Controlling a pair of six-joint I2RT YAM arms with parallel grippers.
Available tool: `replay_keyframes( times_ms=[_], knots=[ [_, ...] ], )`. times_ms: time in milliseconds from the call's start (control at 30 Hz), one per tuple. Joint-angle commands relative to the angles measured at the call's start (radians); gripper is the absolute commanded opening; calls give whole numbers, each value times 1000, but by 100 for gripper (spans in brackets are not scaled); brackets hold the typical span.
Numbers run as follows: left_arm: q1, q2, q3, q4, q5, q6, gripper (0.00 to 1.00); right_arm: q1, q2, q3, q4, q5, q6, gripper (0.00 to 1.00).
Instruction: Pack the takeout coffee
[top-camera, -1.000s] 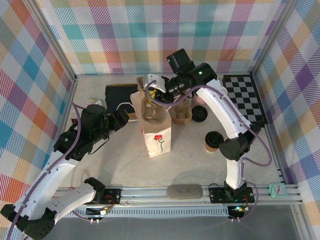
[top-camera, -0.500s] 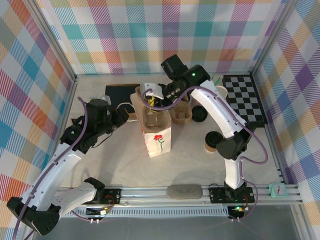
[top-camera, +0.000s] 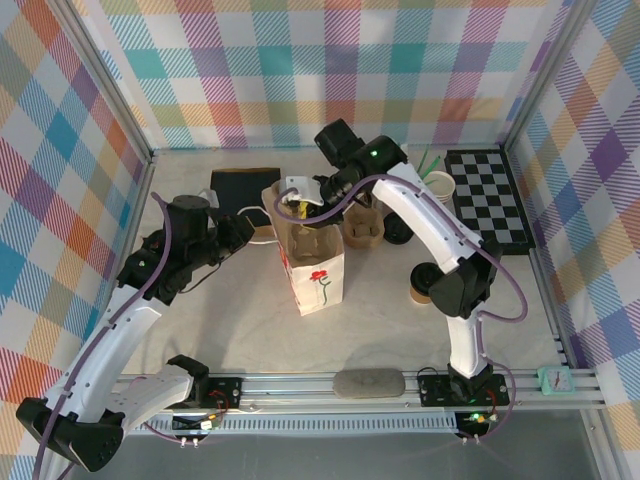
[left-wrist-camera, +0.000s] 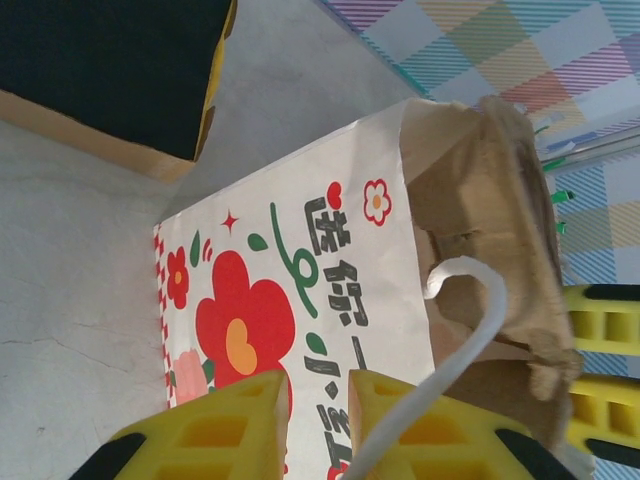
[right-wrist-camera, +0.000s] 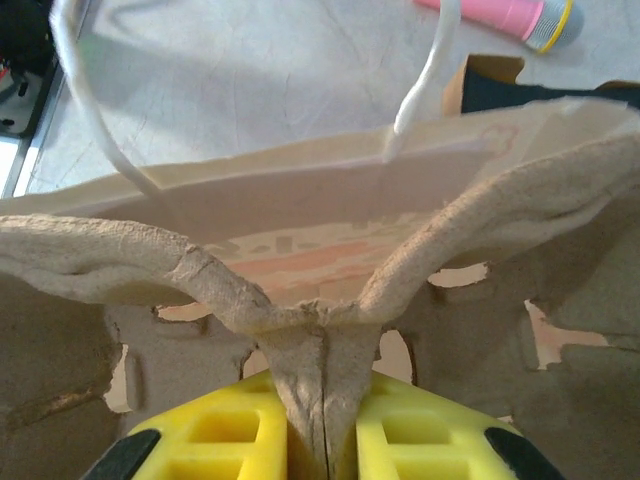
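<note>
The takeout coffee (top-camera: 425, 283), a brown cup with a black lid, stands on the table right of the flower-printed paper bag (top-camera: 318, 268). My right gripper (top-camera: 295, 207) hangs over the bag's mouth. It is shut (right-wrist-camera: 322, 400) on the centre ridge of a pulp cup carrier (right-wrist-camera: 320, 330), which sits partly inside the bag (right-wrist-camera: 330, 200). My left gripper (top-camera: 252, 232) is at the bag's left rim. Its yellow fingers (left-wrist-camera: 318, 385) stand close together against the printed side (left-wrist-camera: 300, 290), and the white handle (left-wrist-camera: 480, 310) runs down into the gap between them.
A second pulp carrier (top-camera: 362, 230) and a loose black lid (top-camera: 400, 230) lie right of the bag. A cup of straws (top-camera: 437, 183) and a checkered board (top-camera: 487, 195) are at the back right, a black box (top-camera: 243, 188) at the back left. A pink object (right-wrist-camera: 500, 15) lies beyond the bag.
My left gripper has partly closed at the bag's left rim. The right arm brought the carrier lower into the bag's mouth.
</note>
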Motion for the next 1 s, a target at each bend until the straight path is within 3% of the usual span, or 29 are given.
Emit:
replay_keyframes(
  times_ms=[0,633,967],
  knots=[
    [17,7,37,20,39,28,23,19,-30,-13,-5,14,-23,19],
    [51,111,119,55,104,80,23,154,-171,-156,-24,274,87,18],
    [51,132,118,69,121,82,23,173,-188,-213,-8,281,117,17]
  ],
)
